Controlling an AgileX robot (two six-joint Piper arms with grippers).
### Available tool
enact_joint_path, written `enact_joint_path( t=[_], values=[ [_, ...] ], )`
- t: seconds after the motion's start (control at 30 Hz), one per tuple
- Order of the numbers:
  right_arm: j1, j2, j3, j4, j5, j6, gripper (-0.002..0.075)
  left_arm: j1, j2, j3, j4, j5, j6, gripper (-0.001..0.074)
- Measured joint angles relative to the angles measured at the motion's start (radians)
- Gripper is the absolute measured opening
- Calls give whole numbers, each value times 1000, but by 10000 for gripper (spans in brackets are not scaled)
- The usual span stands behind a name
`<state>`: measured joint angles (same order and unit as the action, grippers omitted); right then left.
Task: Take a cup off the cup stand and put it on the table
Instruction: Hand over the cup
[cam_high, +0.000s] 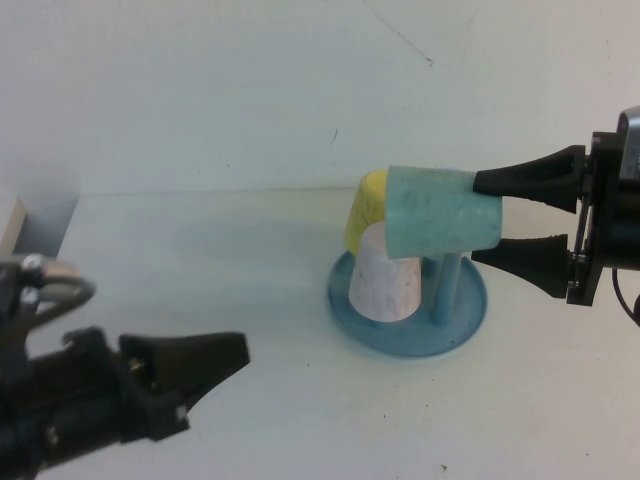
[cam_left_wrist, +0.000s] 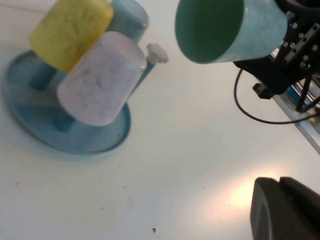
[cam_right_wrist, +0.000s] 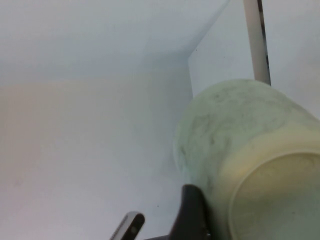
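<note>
Right now we see the right gripper (cam_high: 490, 232) at the right edge of the scene, held in the air with its two black fingers (cam_high: 525, 175) spread wide around the base end of the pale mint-green speckled tapered cup (cam_high: 440, 220). One finger lies along the far side of the cup and the other along its near side, so the cup is pinched between them. The cup lies on its side, lifted clear of the table, with its open mouth pointing left, over the right part of the stand. In the left wrist view the cup's (cam_left_wrist: 225, 30) green inside shows, and the cup hangs apart from the other cups.

Just left of the held cup stands the round blue dish-like cup stand (cam_high: 408, 300) with upright blue pegs, resting on the plain white table (cam_high: 200, 260). A pinkish-white cup (cam_high: 385, 280) sits upside down on a peg at the near side of the stand, and a yellow cup (cam_high: 367, 208) leans on a peg behind it, touching the mouth end of the held cup in the high view. The left wrist view also shows a light blue cup (cam_left_wrist: 130, 17) beyond the yellow one, and a bare peg tipped with a white knob (cam_left_wrist: 157, 52).

Our left gripper (cam_high: 215, 365) hovers at the near left, well apart from the stand, with its black fingers pressed together and nothing between them.
</note>
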<state>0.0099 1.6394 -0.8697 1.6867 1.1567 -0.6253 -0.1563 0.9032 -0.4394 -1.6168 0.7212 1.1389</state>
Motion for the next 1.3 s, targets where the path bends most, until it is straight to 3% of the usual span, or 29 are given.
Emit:
enact_joint_path(
  t=[0.2, 0.5, 0.77, 1.03, 1.3],
  values=[
    [0, 0, 0, 0, 0, 0, 549, 0, 406, -203, -55, 339, 296, 40],
    [0, 0, 0, 0, 0, 0, 549, -21, 817, -486, -63, 421, 151, 193],
    [0, 0, 0, 0, 0, -3, 549, -21, 814, -533, -63, 426, 145, 240],
    [0, 0, 0, 0, 0, -5, 549, -111, 795, -611, -63, 432, 213, 533],
    [0, 0, 0, 11, 9, -9, 549, -188, 795, -727, -50, 389, 240, 507]
  ],
)
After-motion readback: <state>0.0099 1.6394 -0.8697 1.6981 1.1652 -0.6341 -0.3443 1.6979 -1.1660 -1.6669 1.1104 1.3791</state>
